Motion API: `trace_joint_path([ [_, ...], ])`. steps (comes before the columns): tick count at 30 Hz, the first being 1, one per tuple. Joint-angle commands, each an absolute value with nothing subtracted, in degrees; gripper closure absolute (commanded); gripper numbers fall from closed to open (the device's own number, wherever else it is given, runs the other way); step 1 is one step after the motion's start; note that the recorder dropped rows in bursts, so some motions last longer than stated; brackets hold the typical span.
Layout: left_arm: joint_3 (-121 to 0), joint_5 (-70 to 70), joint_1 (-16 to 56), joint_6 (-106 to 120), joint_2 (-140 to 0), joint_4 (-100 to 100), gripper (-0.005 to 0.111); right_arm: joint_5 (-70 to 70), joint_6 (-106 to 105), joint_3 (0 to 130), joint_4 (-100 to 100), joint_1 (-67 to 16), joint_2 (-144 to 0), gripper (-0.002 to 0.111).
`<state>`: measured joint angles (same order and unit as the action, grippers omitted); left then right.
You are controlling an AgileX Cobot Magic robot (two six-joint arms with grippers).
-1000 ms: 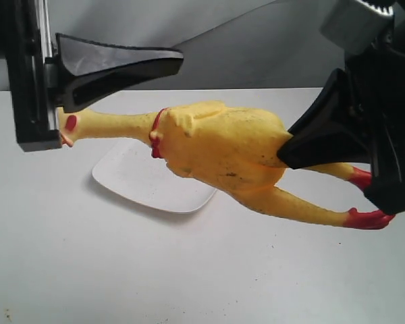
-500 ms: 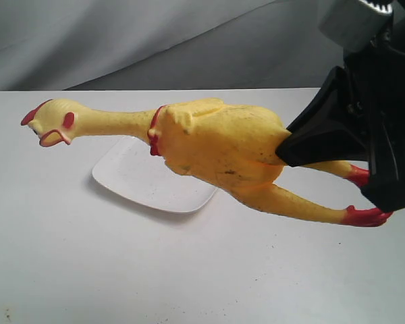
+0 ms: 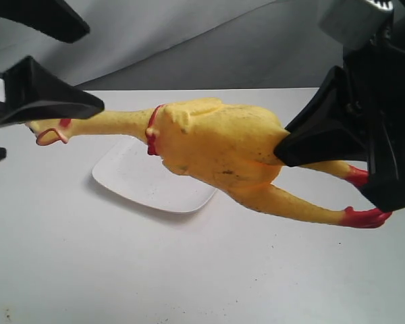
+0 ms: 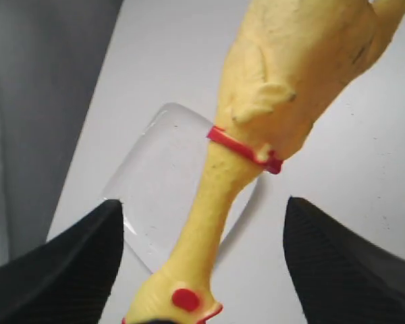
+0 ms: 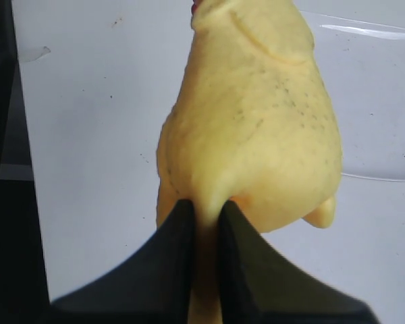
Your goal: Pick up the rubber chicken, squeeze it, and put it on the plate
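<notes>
Chicken (image 3: 216, 145) hung across the frame's middle above the plate (image 3: 135, 181), its tail pinched by the closed right fingers (image 5: 175, 229). The left fingers (image 4: 74, 256) stood wide open around its neck, holding nothing. It looked light and soft; the thick body seemed best to squeeze.

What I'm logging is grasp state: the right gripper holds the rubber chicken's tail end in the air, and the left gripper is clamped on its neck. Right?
The left gripper is open, not clamped: the left wrist view shows its fingers wide apart beside the neck of the rubber chicken, not touching it. The right gripper does hold the tail end aloft.
</notes>
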<state>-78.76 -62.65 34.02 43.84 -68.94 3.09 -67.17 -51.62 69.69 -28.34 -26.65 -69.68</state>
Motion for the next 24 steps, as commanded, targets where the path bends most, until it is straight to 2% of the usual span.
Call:
trace_joint_path([
  [1, -79.60, -65.29, 34.29, 43.87, -73.75, 4.54, 0.039, -66.25, -52.39, 69.67, -30.68, -26.84, -69.10, 0.108],
  [6, -79.60, -62.48, 34.29, 44.53, -76.03, 10.05, 0.030, -66.36, -52.39, 69.67, -30.69, -26.84, -69.10, 0.108],
  [13, -79.34, -59.71, 34.29, 49.87, -76.42, 18.45, 0.030, -66.37, -52.39, 69.67, -30.95, -26.84, -69.10, 0.108],
  [24, -79.34, -58.45, 34.29, 49.87, -82.67, 19.19, 0.030, -66.84, -52.39, 69.67, -31.05, -26.84, -69.10, 0.108],
])
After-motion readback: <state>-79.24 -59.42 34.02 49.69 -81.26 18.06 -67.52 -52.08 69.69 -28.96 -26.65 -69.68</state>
